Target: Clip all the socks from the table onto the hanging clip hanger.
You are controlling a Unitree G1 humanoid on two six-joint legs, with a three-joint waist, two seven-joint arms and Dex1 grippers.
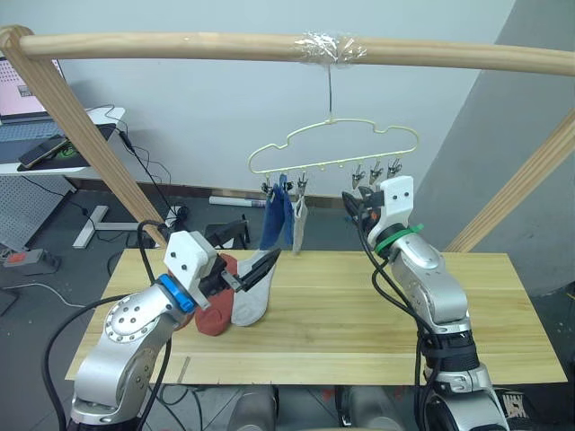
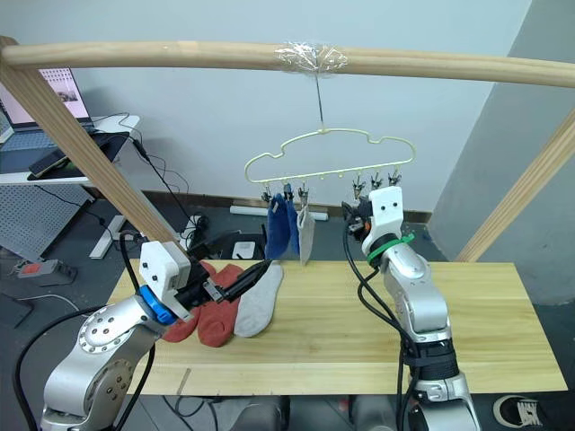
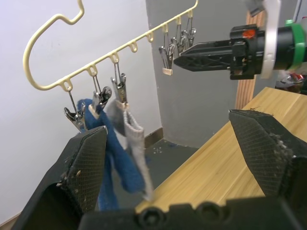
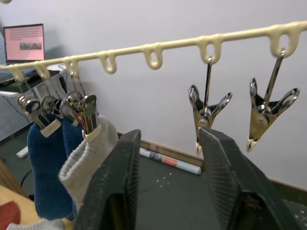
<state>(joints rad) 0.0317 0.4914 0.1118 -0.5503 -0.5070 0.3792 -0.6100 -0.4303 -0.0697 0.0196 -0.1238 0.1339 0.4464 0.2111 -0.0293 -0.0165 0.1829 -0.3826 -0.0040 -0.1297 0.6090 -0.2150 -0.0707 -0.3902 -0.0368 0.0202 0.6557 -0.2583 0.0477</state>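
Note:
The pale yellow clip hanger (image 1: pixel 314 166) hangs from the pole above the table's (image 1: pixel 359 314) far edge. Two blue socks (image 1: pixel 277 220) and one light grey sock (image 1: pixel 299 224) hang from its left clips. On the table's left part lie two rust-red socks (image 2: pixel 211 319) and a light grey sock (image 2: pixel 258 301). My left gripper (image 2: pixel 247 277) hovers high above these, open and empty. Raised to the hanger's right end, my right gripper (image 1: pixel 364 199) is partly open, and in its wrist view two free metal clips (image 4: pixel 207 115) hang just beyond its fingers.
A thick wooden pole frame (image 1: pixel 180 45) spans overhead, with slanted posts at the left (image 1: pixel 90 144) and right (image 1: pixel 521 189). A desk with a laptop (image 1: pixel 27 99) stands at the far left, and cables lie on the floor behind the table.

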